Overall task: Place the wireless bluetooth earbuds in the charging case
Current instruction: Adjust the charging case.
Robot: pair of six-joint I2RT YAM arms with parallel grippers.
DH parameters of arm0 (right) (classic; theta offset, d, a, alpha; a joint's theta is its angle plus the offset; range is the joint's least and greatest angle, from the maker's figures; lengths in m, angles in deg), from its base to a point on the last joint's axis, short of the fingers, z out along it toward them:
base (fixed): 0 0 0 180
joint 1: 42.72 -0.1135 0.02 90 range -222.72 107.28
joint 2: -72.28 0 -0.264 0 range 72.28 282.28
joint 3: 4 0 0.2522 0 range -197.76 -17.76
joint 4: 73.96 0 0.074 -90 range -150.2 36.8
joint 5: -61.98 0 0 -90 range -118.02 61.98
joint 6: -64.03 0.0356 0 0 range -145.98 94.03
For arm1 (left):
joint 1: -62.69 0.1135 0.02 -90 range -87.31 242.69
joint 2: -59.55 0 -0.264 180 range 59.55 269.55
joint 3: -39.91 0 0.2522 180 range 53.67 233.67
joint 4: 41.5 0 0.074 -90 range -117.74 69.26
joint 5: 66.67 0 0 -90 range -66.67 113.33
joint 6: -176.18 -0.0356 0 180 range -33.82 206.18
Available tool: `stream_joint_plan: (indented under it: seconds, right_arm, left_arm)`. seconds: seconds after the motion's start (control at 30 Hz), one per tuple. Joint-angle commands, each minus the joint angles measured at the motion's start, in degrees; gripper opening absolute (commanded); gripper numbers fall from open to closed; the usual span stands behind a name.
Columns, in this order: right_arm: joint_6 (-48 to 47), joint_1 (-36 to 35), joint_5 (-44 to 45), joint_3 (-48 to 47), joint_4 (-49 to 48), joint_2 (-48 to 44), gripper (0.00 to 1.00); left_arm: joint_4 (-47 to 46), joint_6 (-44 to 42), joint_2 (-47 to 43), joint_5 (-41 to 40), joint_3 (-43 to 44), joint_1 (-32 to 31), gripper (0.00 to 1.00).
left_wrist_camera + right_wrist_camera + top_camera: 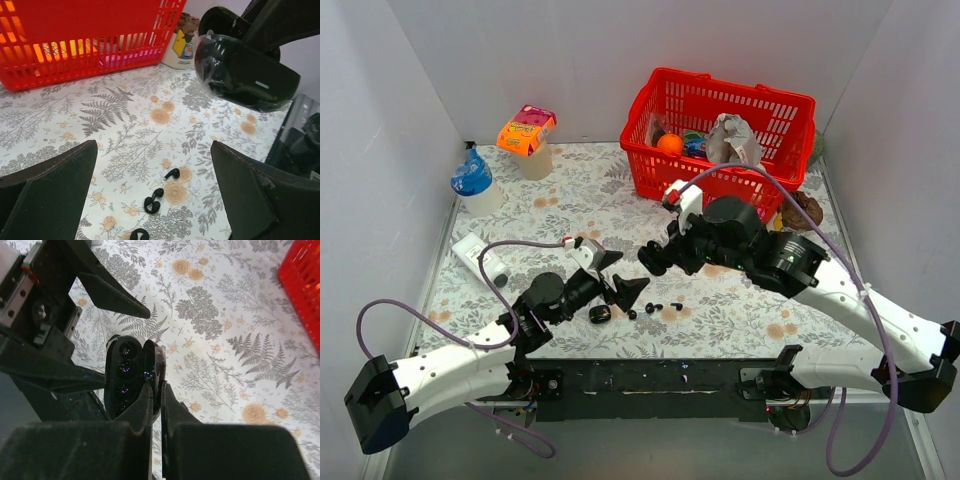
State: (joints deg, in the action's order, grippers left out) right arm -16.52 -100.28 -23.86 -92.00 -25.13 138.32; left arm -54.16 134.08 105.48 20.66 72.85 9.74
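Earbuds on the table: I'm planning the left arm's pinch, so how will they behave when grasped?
Probably light and easily flicked away: the earbuds are tiny beside the left fingers. Their rounded shells look likely to slip or roll when pinched.

one red basket (700, 185). two lidded containers: a blue-topped one (475, 182) and an orange-topped one (527, 135). one white tube (478, 257). one charging case (125, 375). one black oval piece (600, 313). three earbuds count out clearly in the left wrist view: far earbud (172, 173), middle earbud (153, 201), near earbud (139, 234). from above the specks might make four, too small to be sure. two arms: left arm (450, 368), right arm (870, 310).
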Motion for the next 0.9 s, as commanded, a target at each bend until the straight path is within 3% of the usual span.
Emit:
stream_joint_plan:
  seconds: [0.0, 0.17, 0.2, 0.33, 0.57, 0.87]
  right_arm:
    - [-13.82, -1.76, -0.12, 2.77, -3.84, -7.47, 0.01]
    - [-22.37, -5.19, 0.93, 2.26, -0.89, -12.16, 0.01]
    - [-23.50, -5.45, 0.85, 0.86, -0.01, -12.08, 0.01]
    - [-25.10, -8.70, 4.69, -0.12, 3.86, -10.15, 0.01]
    - [-22.82, -11.96, 7.53, 1.81, 2.91, -7.77, 0.01]
    - [-21.85, -12.14, 7.44, 2.87, -0.61, -6.63, 0.01]
  left_arm:
    - [8.91, 2.73, -3.83, 9.41, 5.69, 0.39, 0.98]
    - [13.23, 3.95, -5.42, 29.36, 10.25, 3.81, 0.98]
    - [13.58, 4.48, -3.33, 36.70, 11.22, 5.21, 0.98]
    - [10.88, 8.52, 4.31, 53.19, 15.27, 14.43, 0.93]
    - [6.38, 9.75, 10.05, 55.67, 17.21, 14.89, 0.86]
    - [-1.97, 14.32, 11.28, 59.80, 14.84, 14.80, 0.71]
